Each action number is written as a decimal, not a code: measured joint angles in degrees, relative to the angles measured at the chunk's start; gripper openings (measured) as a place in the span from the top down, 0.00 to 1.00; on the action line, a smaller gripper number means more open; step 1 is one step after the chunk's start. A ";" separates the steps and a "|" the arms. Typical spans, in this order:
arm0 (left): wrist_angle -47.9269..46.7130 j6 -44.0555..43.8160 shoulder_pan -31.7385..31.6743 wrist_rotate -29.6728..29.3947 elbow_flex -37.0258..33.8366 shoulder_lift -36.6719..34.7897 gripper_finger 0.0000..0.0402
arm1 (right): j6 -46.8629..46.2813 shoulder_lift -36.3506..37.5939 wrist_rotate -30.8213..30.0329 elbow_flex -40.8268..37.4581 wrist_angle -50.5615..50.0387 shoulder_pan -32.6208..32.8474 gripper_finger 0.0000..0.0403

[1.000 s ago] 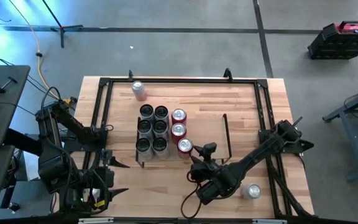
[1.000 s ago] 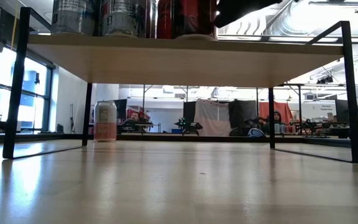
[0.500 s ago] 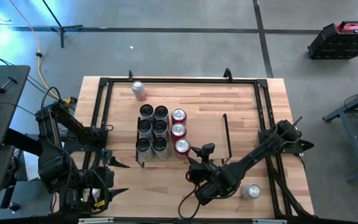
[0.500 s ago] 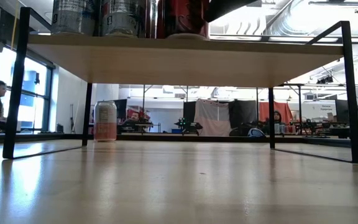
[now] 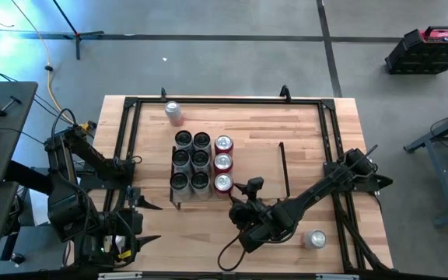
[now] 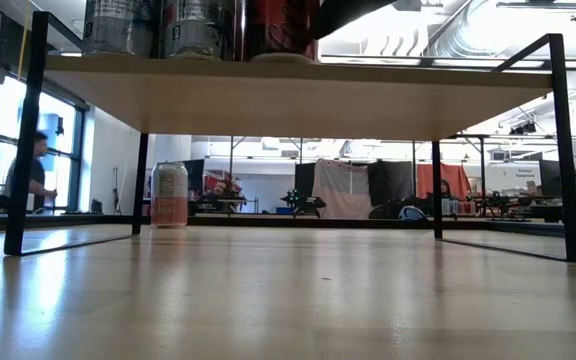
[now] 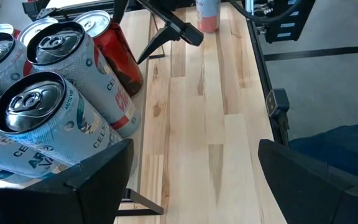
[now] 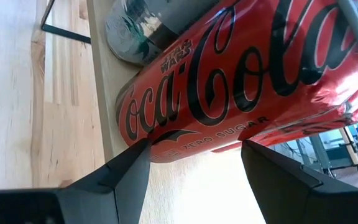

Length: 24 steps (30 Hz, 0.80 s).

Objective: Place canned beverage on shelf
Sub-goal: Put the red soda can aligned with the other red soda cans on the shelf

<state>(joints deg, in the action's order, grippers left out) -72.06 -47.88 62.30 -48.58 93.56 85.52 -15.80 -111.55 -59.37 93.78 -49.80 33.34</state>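
Note:
The shelf [image 5: 259, 165] carries several silver cans [image 5: 190, 159] and a column of three red cola cans. The nearest red can [image 5: 223, 182] stands upright on its base at the shelf's near end [image 6: 280, 28]. My right gripper [image 8: 196, 148] comes at it from the table's near right, fingers apart with nothing between them; it also shows from above [image 5: 236, 194]. My left gripper [image 7: 191, 180] hangs open beside the shelf's left end [image 5: 148, 222], touching nothing. My right gripper has both fingertips against the red can's side wall, one near the base [image 8: 143, 138] and one farther up the can [image 8: 248, 138], so the fingers stand in line with the can's height. It reaches slanting down from the near right. The can stands upright on the shelf board.
A pale pink can [image 5: 173, 111] stands on the table at the far left, also seen under the shelf [image 6: 169, 194]. Another can [image 5: 314, 239] lies near the front right corner. Black rails [image 5: 329, 132] frame the tabletop. Bare shelf board lies right of the red cans.
My right gripper has gone toward the table's left and rolled a little. The nearest red can has slid left along the shelf board, staying upright, and now stands in line with the two red cans behind it.

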 joint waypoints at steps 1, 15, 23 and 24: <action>-0.02 0.00 0.00 0.01 0.00 0.00 0.17 | 0.53 0.00 -0.02 0.00 0.52 0.00 0.41; -0.02 -0.02 0.00 0.02 0.00 0.00 0.17 | 2.75 -0.02 -0.35 1.19 0.76 0.95 0.41; -0.02 0.00 0.00 0.02 0.00 -0.02 0.17 | 2.87 -0.02 -1.77 9.19 -4.89 3.39 0.41; -0.02 0.00 0.00 0.02 0.00 -0.02 0.17 | 2.89 -0.02 -1.89 10.19 -5.27 3.68 0.41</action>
<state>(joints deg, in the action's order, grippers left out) -72.07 -47.88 62.30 -48.56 93.56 85.49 -12.91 -111.57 -61.26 103.97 -55.07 37.02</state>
